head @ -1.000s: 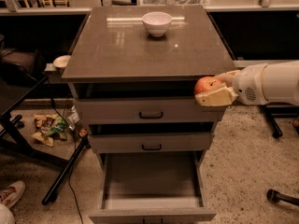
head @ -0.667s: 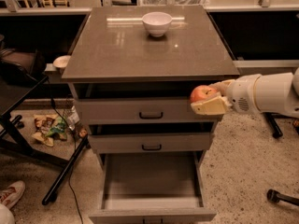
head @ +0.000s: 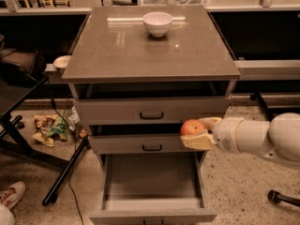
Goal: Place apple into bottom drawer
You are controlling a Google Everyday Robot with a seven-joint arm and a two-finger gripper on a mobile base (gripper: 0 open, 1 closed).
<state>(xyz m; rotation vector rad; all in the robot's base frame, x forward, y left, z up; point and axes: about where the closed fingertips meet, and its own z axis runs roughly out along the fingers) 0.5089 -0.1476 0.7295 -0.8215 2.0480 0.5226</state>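
My gripper (head: 198, 132) comes in from the right on a white arm and is shut on the red-orange apple (head: 191, 127). It holds the apple in front of the middle drawer's right end, above the right rear part of the bottom drawer (head: 152, 205). The bottom drawer is pulled out wide, with a bare grey floor and a dark handle at its front edge.
A white bowl (head: 157, 23) stands at the back of the cabinet top (head: 117, 50). The two upper drawers (head: 151, 111) stick out slightly. Snack bags (head: 49, 127), a black stand leg and a shoe lie on the floor at left. A chair caster (head: 273, 197) is at right.
The gripper with the apple has moved left and down, from beside the top drawer's right end to in front of the middle drawer, over the open bottom drawer.
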